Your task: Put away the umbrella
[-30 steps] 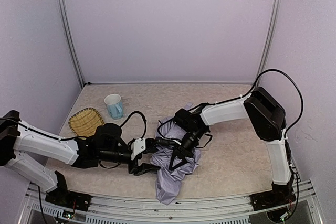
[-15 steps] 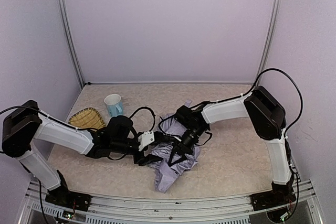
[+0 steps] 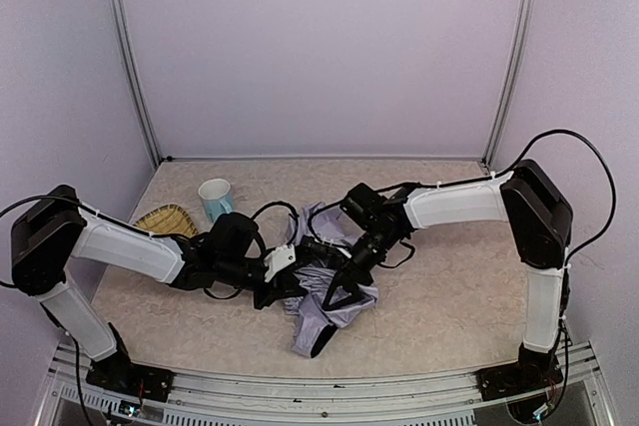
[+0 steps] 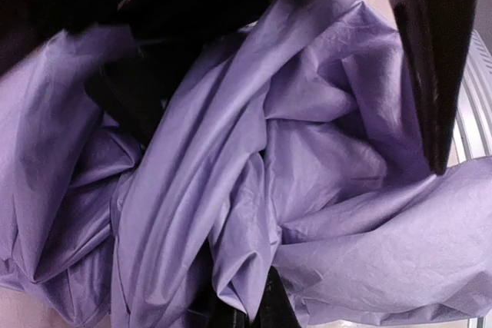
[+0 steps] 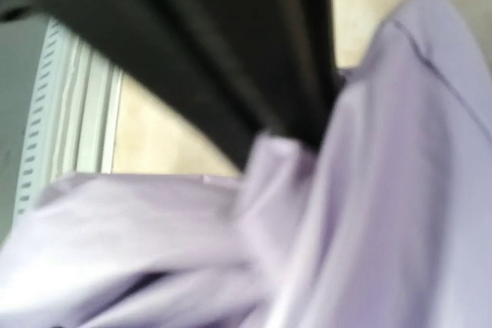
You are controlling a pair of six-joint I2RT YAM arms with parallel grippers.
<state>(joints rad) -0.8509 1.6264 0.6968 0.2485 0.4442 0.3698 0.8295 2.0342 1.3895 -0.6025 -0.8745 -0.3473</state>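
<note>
The table [image 3: 439, 286] carried everything, a pale speckled surface walled on three sides. The umbrella [image 3: 344, 308] lay on it as a crumpled lavender heap, midway between the left and right edges and nearer the front edge than the back, with a strip of black lining showing at its front end. The left arm [image 3: 130, 246] reached in low from the left edge, and the left gripper [image 3: 290, 291] sat against the heap's left side. We saw its jaws clenched, and in the wrist view a fold of the fabric ran down between the dark tips. The right arm [image 3: 459, 205] stretched across from the right edge, and the right gripper [image 3: 344, 284] pointed down into the top of the heap. Its jaws stood released, spread apart over the cloth and holding nothing. Its own wrist view was too blurred to add more than lavender fabric under one dark finger. A woven yellow basket [image 3: 165, 218] sat near the left edge, behind the left arm. A pale blue mug [image 3: 215, 199] stood upright just beside it, towards the back edge.
</note>
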